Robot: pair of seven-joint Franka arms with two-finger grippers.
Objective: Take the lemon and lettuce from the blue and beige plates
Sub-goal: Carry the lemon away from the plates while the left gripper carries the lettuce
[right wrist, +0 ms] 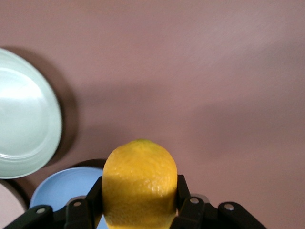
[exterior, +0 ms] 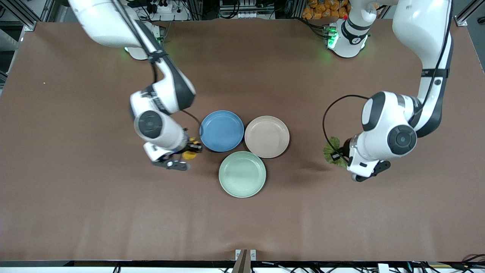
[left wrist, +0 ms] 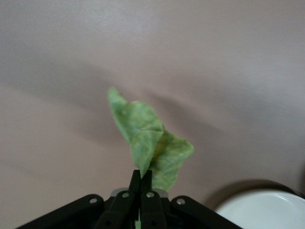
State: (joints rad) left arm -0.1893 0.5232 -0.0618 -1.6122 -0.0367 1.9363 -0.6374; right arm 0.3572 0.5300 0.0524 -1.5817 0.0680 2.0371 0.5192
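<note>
My right gripper (exterior: 190, 149) is shut on a yellow lemon (exterior: 189, 154), held over bare table beside the blue plate (exterior: 221, 131); in the right wrist view the lemon (right wrist: 139, 183) fills the gap between the fingers (right wrist: 183, 191). My left gripper (exterior: 338, 153) is shut on a green lettuce leaf (exterior: 333, 149), held over bare table toward the left arm's end, apart from the beige plate (exterior: 266, 136). In the left wrist view the leaf (left wrist: 150, 143) hangs from the closed fingertips (left wrist: 141, 177). Both plates are bare.
A light green plate (exterior: 242, 173) lies nearer the front camera than the blue and beige plates, touching close to both; it also shows in the right wrist view (right wrist: 26, 126). Brown table surface spreads wide around the plates.
</note>
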